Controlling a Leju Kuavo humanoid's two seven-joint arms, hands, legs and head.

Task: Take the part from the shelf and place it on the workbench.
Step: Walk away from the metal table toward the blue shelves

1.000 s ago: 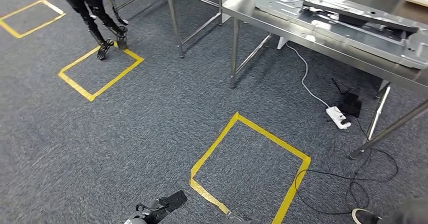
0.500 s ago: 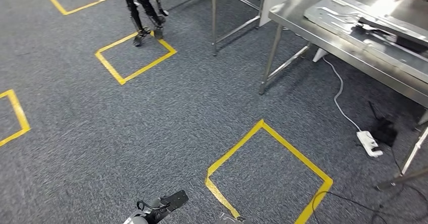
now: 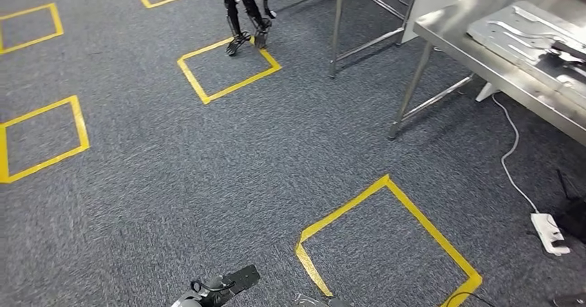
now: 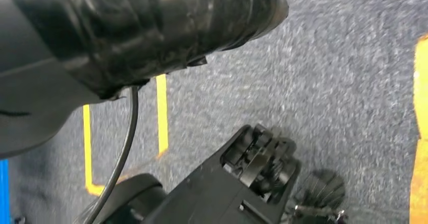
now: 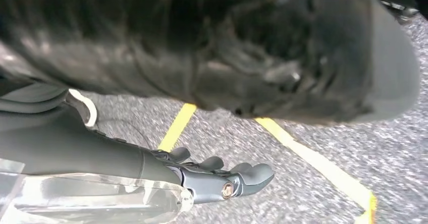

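The steel workbench (image 3: 484,58) stands at the right of the head view, with a large flat sheet-metal part (image 3: 532,34) lying on it. My left hand (image 3: 222,284) hangs low at the bottom edge of that view, over the carpet. In the left wrist view my left hand (image 4: 255,161) is a dark, bunched shape with nothing visibly in it; how its fingers lie is unclear. My right hand (image 5: 222,178) hangs above the carpet, its grey fingers stretched out and apart, holding nothing.
Yellow tape squares mark the grey carpet, one just ahead (image 3: 387,241) and others at the left (image 3: 45,137). Another robot's black legs (image 3: 245,16) stand on a far square. A steel frame leg (image 3: 338,27), a white cable and a power strip (image 3: 551,232) lie by the bench.
The whole picture has shifted right: my view has swung left, so the workbench now sits at the right edge and more tape squares show at the left. My hands hang as before.
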